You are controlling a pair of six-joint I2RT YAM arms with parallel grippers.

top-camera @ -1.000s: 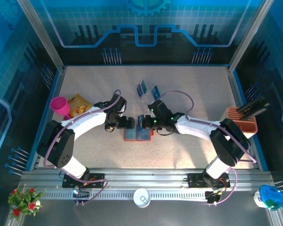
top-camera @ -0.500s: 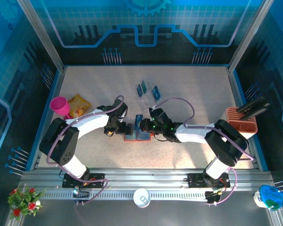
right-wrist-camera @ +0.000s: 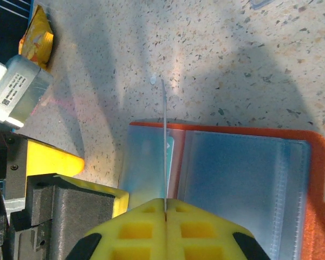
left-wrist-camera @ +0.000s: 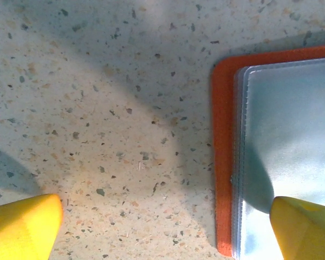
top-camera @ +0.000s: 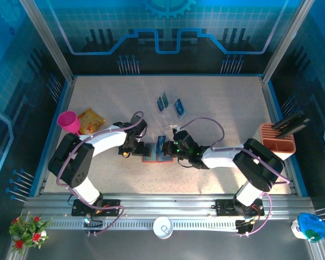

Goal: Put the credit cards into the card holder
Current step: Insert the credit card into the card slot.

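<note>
Standing by the desk (top-camera: 222, 97), you see the right fingers (right-wrist-camera: 165, 208) pinched tight on one card (right-wrist-camera: 164, 135). It is held on edge, so it reads as a thin line above the open wallet (right-wrist-camera: 317, 179). The wallet lies flat near the middle of the desk with its clear pockets (left-wrist-camera: 292, 135) facing up. The card hangs over the wallet's three o'clock half. I cannot tell whether its edge has reached a pocket mouth.

The left fingers (top-camera: 142, 147) come in from the wallet's nine o'clock side, spread wide and holding nothing. One tip is over a clear pocket and the other over bare desk well away from the orange border.

The step in hand looks like feeding this card into a pocket. Doing it well would mean laying the card nearly flat, squaring its leading edge to the pocket mouth and sliding it in slowly. The left tip would best press the wallet down so it cannot skate. More cards (top-camera: 162, 102) wait in a clear stand (top-camera: 172, 101) at twelve o'clock from the wallet, well apart.
</note>
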